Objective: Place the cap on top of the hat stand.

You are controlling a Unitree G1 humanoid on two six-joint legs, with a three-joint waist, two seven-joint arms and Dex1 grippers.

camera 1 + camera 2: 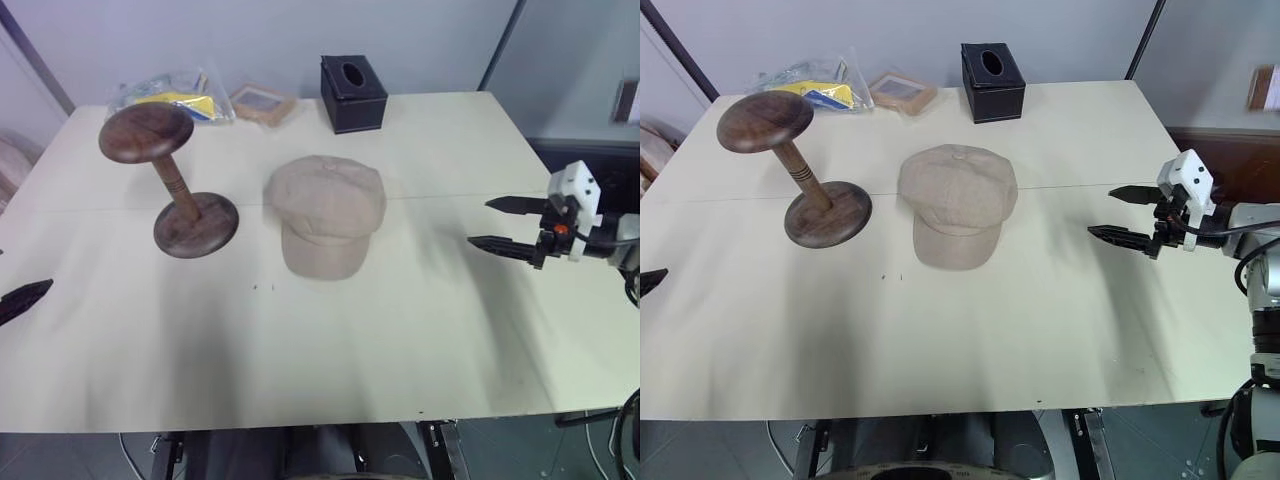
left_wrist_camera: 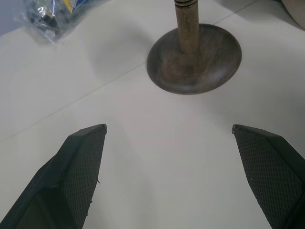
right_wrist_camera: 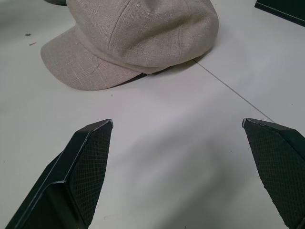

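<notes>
Pale cream tabletop against a grey wall. Head views: soft beige fabric cap lies flat mid-tabletop, brim toward the robot; dark brown turned-wood hat stand stands just beside it on its left, disc top bare. Black tissue box sits behind. Right tool hovers well right of the cap, spread wide, empty.

Left wrist view: left tool wide, empty, facing the stand's base.

Right wrist view: cap ahead, untouched.

Judgement: nothing accomplished; grasp, lift and placement remain.
</notes>
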